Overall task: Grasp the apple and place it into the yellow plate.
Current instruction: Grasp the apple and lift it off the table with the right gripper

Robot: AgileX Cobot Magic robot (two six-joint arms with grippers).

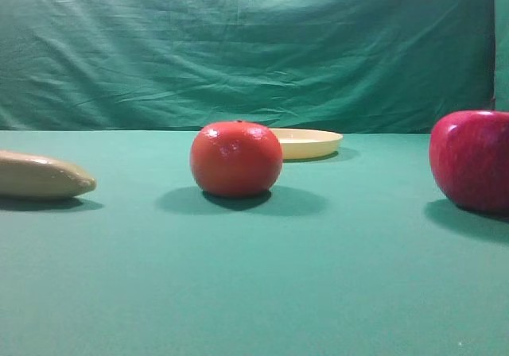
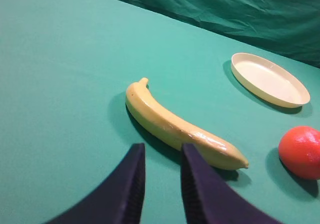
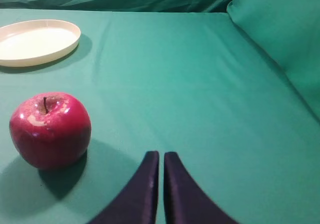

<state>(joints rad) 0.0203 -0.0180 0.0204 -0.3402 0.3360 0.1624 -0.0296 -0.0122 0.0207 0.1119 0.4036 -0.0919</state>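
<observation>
glossy crimson apple [image 3: 50, 130] lower left, untouched; shallow pale yellow plate [image 3: 37, 41] upper left, bare | right hand [image 3: 161, 159] pressed together, holding nothing; left hand [image 2: 161, 156] slightly spread | grasp and placing both left

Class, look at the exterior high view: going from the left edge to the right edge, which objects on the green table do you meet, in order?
banana → orange-red round fruit → yellow plate → apple

Apple [image 3: 50, 130] lies left of the right pincer [image 3: 161, 159]; plate [image 3: 37, 41] well beyond, farther left.
</observation>
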